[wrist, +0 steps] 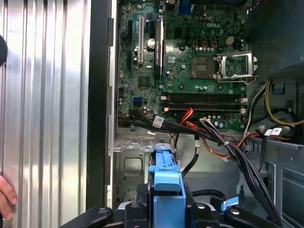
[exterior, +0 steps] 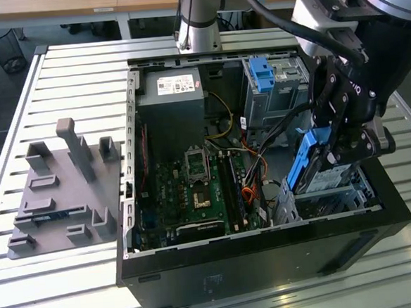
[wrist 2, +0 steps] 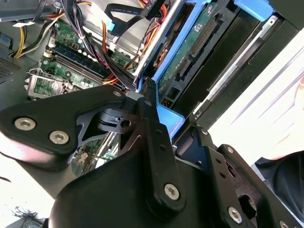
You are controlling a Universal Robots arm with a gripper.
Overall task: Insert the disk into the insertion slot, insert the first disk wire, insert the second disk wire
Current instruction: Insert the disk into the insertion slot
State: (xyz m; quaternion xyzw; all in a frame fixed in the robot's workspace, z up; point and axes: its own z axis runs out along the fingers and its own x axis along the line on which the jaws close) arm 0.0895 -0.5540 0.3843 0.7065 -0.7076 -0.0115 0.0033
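The disk (exterior: 310,162), grey metal in a bright blue carrier, hangs tilted on edge over the near right corner of the open computer case. My gripper (exterior: 327,161) is shut on it from the exterior view's right. Just below it lies the insertion slot (exterior: 330,199), a low silver perforated cage. In the second wrist view the black fingers (wrist 2: 153,124) clamp the carrier's blue end (wrist 2: 169,119), and the disk's underside (wrist 2: 202,35) faces the camera. In the first wrist view the blue carrier (wrist: 166,187) stands above silver sheet metal (wrist: 133,164). Loose black and orange wires (exterior: 259,170) lie beside the slot.
The motherboard (exterior: 194,190) fills the case floor, with the power supply (exterior: 169,93) at the back. A taller silver cage with a blue latch (exterior: 263,72) stands behind the slot. A grey fixture plate (exterior: 60,192) lies on the slatted table. A person's hand (wrist: 4,194) is by the case.
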